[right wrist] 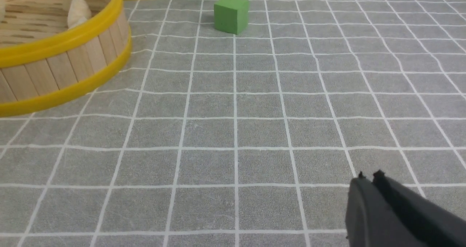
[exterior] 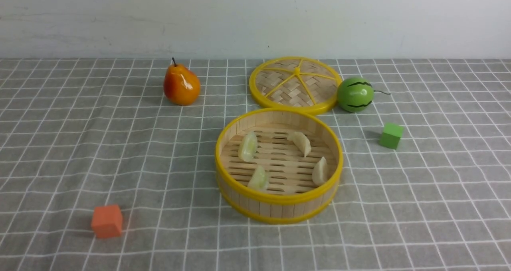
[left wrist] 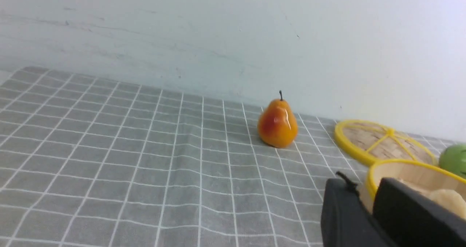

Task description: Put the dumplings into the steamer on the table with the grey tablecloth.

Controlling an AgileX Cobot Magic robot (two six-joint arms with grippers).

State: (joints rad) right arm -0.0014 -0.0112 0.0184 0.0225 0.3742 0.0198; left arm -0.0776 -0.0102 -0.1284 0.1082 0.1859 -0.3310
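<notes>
All four dumplings lie on the slatted floor of the steamer (exterior: 279, 165): two pale green ones (exterior: 248, 146) (exterior: 258, 178) on its left half, two cream ones (exterior: 301, 143) (exterior: 320, 171) on its right half, none touching another. The steamer stands near the middle of the bench (exterior: 80, 151), with its lid (exterior: 295, 84) flat on the cloth just behind it. No dumpling is left on the cloth in any view, so the loading looks finished.

Neither arm shows in the front view. In its wrist view the left pincer (left wrist: 367, 196) hangs near the steamer's left rim, its jaws a little apart with nothing between them; a cream dumpling shows beyond it, inside the basket. The right pincer (right wrist: 367, 176) sits low over bare cloth, well apart from the steamer, which lies ahead and to its left. Its jaws are all but pressed together and hold nothing.

The left arm is the nearer to the basket. Nothing remains to reach for; any coming move is probably just a retreat clear of the rim.
</notes>
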